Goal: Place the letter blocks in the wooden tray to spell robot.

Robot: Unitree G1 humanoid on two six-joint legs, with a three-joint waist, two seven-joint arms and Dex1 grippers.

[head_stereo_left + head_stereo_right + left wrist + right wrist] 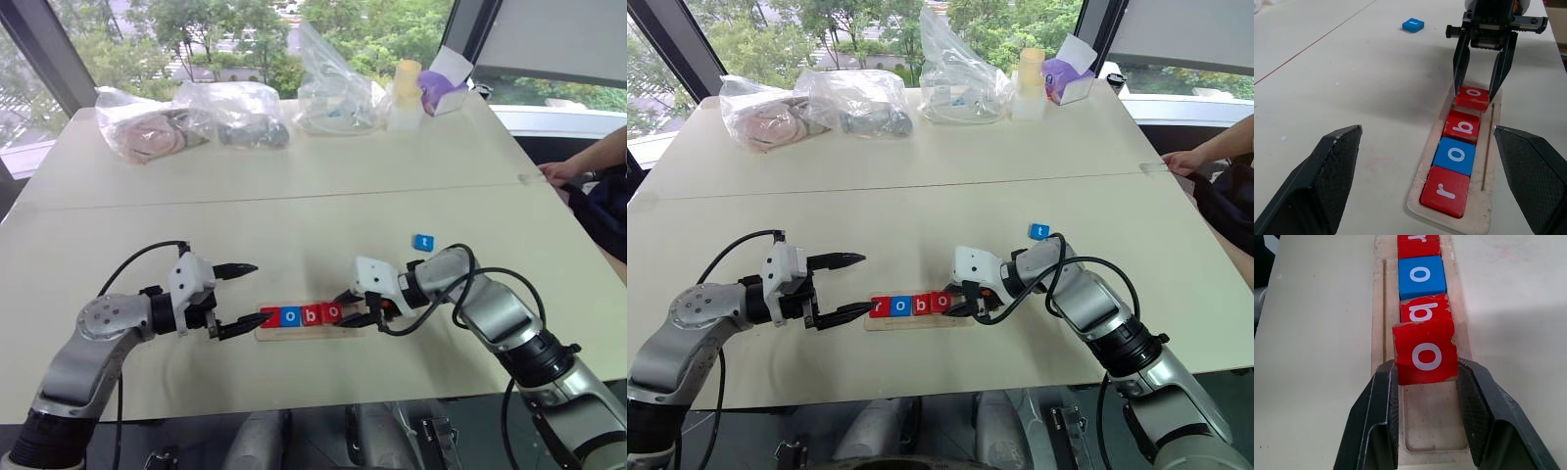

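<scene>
Pale wooden tray (309,333) lies on the beige table (294,196) between our grippers; a blue "t" tile (423,241) sits at two o'clock.

Left wrist view: our left gripper (1435,183) gapes empty.

Right wrist view: our right gripper (1426,387) pinches a red "o" tile (1425,352), tilted over the tray beside red "b" (1422,311).

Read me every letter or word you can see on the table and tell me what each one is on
"r": red block at the tray's end nearest the left gripper.
"o": blue block next to it.
"b": red block, third in the row.
"o": red block held tilted over the tray by the right gripper.
"t": blue block lying loose on the table.
The bags and purple box at the far edge: nothing readable.
</scene>
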